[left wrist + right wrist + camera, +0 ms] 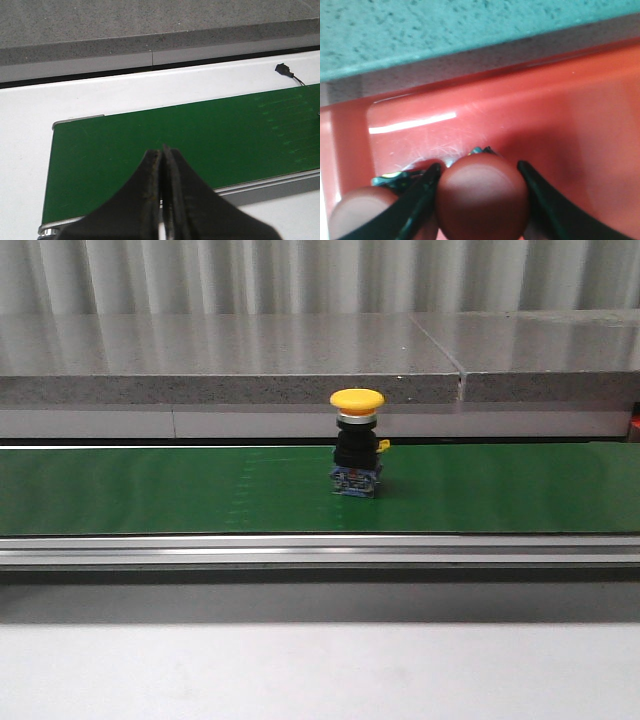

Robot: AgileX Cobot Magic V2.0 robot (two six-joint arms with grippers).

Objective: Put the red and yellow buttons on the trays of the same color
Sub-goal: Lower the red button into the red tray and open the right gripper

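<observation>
Grey stone ledges (230, 365) ran behind a long green conveyor belt (150, 490), and pale table surface lay in front of its metal rail. Counting from the front view, I saw one yellow button (357, 440) only, standing upright on the belt with its mushroom cap on top and a black body over a blue base. No arm and no tray showed from that side.

From the left wrist view, the left claw (162, 150) hung over the near edge of the belt's end, its two dark fingers pressed together with nothing between them. Beyond its tips lay bare green belt, then white table, then the stone ledge. A small black connector on a thin wire (286, 70) lay on the white surface past the belt, well apart from the claw. The yellow button did not appear in that view.

Only the right wrist view showed red things clearly. The right claw (482, 185) was pinching one red button (482, 195) by its round cap, a finger touching either side, low over the floor of a red tray (560, 115). A second red button (362, 212) sat just outside one finger, touching or nearly touching it; I could not tell which. That made two red buttons, one red tray. Past the claw's tips the tray's wall rose, with speckled stone behind it.
</observation>
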